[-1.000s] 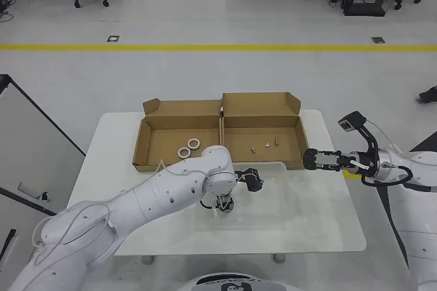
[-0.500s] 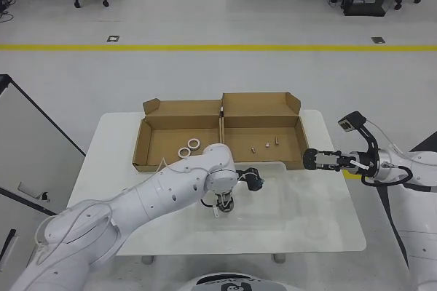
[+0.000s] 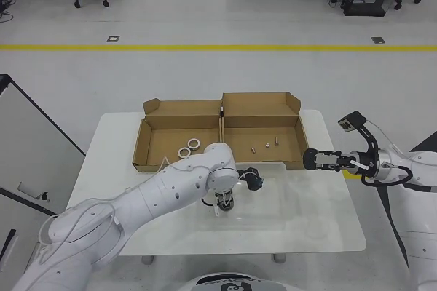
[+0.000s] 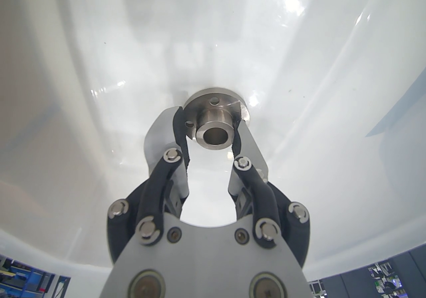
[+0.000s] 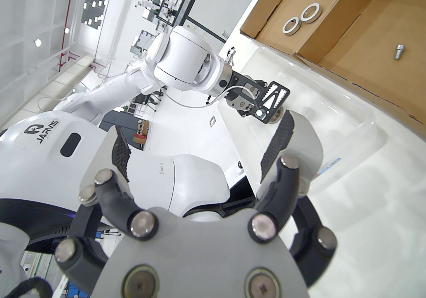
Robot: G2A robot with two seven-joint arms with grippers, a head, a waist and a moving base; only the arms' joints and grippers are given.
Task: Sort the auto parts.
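A metal flanged bushing [image 4: 214,123] stands on the floor of a clear plastic tray [image 4: 299,46], flange down. My left gripper [image 4: 209,134] is closing on its hub, one pad on each side. In the top view this gripper [image 3: 223,205] points down into the tray [image 3: 306,211] at its near-left part. My right gripper [image 3: 310,158] hangs open and holds nothing, at the table's right side beside the right box; its fingers [image 5: 278,143] spread wide in its wrist view. Two white rings [image 3: 189,148] lie in the left cardboard box [image 3: 141,138]. Three small bolts [image 3: 264,145] lie in the right box [image 3: 300,131].
The two open cardboard boxes stand side by side along the table's far edge, flaps raised. The tray's rim [image 5: 362,126] runs just in front of them. From the right wrist view the left arm [image 5: 186,59] reaches over the tray.
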